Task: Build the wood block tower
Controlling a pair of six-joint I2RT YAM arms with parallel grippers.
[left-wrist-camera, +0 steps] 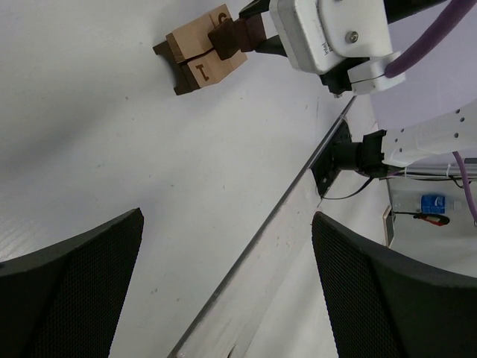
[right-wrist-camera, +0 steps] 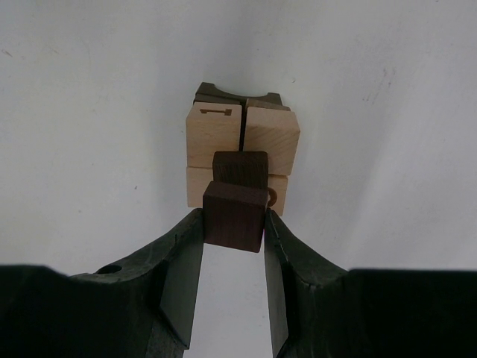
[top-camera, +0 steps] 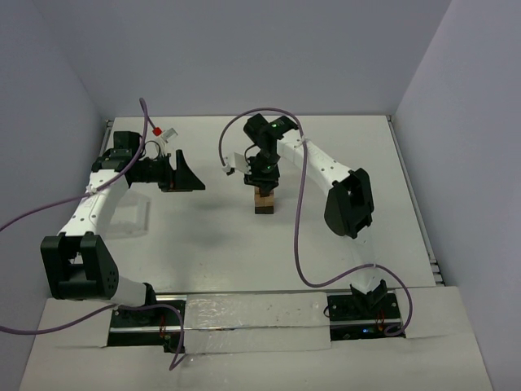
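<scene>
While a dark block is pinched by the right gripper and held against the top of the tower, at the centre of the top view, the build is judged partway done: a dark base layer and tan layers above it are already stacked. The left gripper is seen spread wide and empty at upper left of the top view, well apart from the tower. The dark block is not yet released, and no spare blocks are seen, so what is left cannot be told.

White-shelled arms with black joints, looping purple cables, black mesh-textured fingers.
</scene>
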